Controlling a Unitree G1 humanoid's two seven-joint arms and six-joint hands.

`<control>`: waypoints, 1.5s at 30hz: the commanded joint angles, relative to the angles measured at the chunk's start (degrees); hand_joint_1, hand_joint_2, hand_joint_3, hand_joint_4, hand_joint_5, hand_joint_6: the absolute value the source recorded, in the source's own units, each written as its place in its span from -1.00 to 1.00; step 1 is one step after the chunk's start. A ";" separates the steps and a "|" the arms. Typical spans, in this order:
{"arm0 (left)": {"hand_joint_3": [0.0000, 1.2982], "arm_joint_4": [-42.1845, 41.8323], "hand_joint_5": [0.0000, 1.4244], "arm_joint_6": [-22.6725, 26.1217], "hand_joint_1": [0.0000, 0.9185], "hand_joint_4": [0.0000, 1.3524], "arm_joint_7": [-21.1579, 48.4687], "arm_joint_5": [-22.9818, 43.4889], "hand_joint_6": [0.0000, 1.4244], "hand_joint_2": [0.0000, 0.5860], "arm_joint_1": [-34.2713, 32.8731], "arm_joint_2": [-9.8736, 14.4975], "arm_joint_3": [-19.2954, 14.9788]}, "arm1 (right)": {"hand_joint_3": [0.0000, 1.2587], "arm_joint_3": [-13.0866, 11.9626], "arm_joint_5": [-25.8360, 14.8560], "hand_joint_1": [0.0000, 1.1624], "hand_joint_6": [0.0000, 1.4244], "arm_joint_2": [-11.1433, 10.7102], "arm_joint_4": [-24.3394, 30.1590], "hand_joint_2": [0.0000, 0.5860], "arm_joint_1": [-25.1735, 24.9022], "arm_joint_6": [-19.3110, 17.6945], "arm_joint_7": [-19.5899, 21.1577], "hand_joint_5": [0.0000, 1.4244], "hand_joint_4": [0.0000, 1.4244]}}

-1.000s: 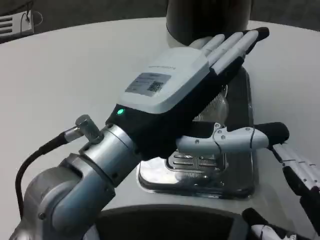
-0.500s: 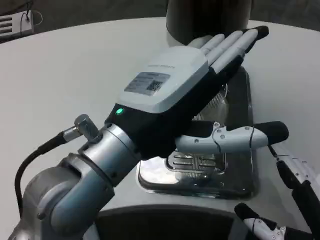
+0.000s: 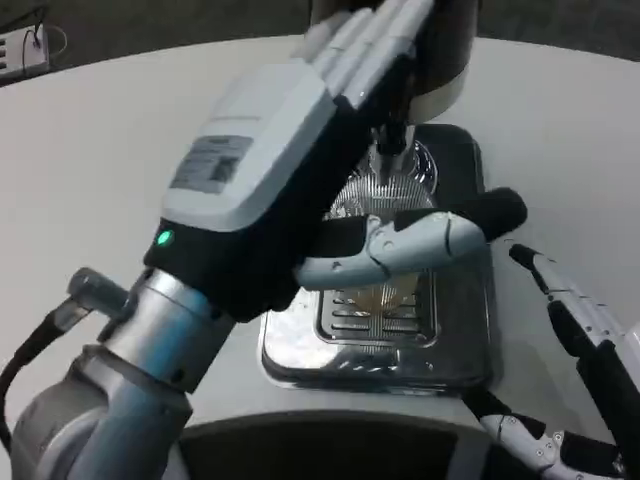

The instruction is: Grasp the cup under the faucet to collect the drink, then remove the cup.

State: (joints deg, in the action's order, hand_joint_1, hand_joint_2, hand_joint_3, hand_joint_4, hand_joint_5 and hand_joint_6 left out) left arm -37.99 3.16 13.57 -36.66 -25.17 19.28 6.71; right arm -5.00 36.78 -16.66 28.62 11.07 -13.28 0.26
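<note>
A clear ribbed cup (image 3: 403, 182) stands on the chrome drip tray (image 3: 462, 345) under the dark faucet (image 3: 392, 137) of the dispenser (image 3: 450, 45). My left hand (image 3: 265, 175) reaches over the tray, its straight fingers (image 3: 365, 45) reaching up past the cup and its thumb (image 3: 420, 243) stretched across the cup's front. Most of the cup is hidden behind this hand, and I see no closed grip. An amber tint shows just below the thumb. My right hand (image 3: 585, 375) waits at the lower right with its fingers spread, holding nothing.
The round white table (image 3: 100, 150) stretches out to the left. A small white item with a cable (image 3: 25, 45) lies at the far left corner. A dark rounded edge (image 3: 330, 445) runs along the bottom, in front of the tray.
The whole picture has shifted, so the camera moved. My left hand now sits higher and further left, fingers up beside the dispenser, thumb across the cup. My right hand is still at the lower right.
</note>
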 commanded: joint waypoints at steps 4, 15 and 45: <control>-1.00 -4.20 -1.00 -1.01 -1.00 -1.00 -4.48 -2.69 -1.00 -0.48 8.94 -1.32 -3.82 | -0.94 0.40 -2.14 -0.21 -0.70 -0.24 -1.82 0.02 -1.42 -0.31 0.33 -0.85 -0.91; -1.00 -10.48 -1.00 0.64 -1.00 -1.00 -4.87 -11.46 -1.00 -0.46 28.44 -6.06 -4.11 | -0.95 1.19 -5.32 -0.21 -0.66 -1.08 -4.87 0.01 -4.54 -0.32 -0.24 -0.83 -0.91; -1.00 1.80 -1.00 -9.53 -1.00 -1.00 -17.42 -19.02 -1.00 -0.43 47.28 -6.61 1.17 | -1.00 6.48 -10.51 -0.06 -0.67 0.58 -15.04 -0.12 -17.98 3.68 -1.07 -0.85 -0.94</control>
State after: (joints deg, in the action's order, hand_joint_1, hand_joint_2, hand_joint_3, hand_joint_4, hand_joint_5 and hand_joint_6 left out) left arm -37.25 -5.65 -2.56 -54.83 21.36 12.28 7.66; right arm 0.88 27.26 -16.41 14.80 -5.92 -10.42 -0.29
